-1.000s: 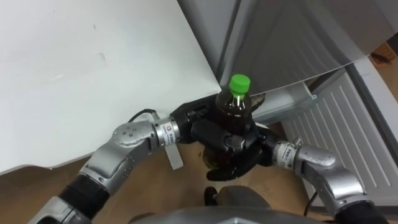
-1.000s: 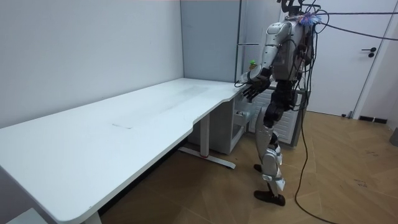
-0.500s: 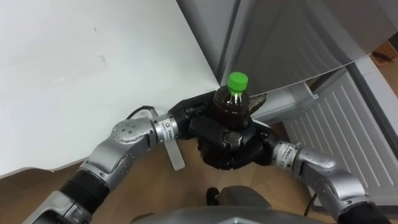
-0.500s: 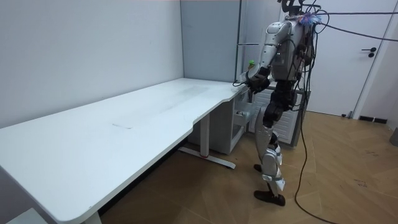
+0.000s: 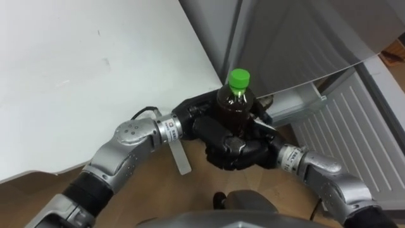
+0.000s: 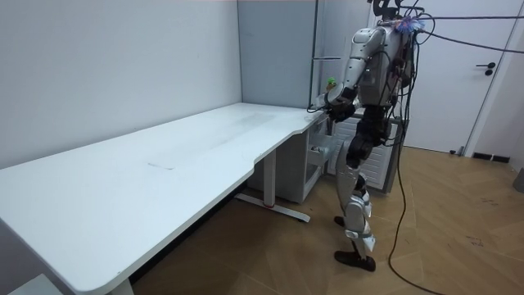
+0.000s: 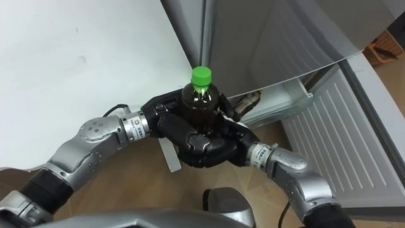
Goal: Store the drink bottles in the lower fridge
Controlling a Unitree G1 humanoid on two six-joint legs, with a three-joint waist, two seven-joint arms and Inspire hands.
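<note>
Bottle (image 5: 235, 104) is now clasped upright by left hand (image 5: 193, 118) and right hand (image 5: 239, 152), right fingers newly curled round it, so transfer to the fridge (image 5: 297, 44) may begin.

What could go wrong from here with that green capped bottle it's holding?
Both the left hand and right hand are curled round the bottle, so letting go with one could let it slip or tip. It is also held close to the corner of the table and the grey front of the fridge, which it might knock.
</note>
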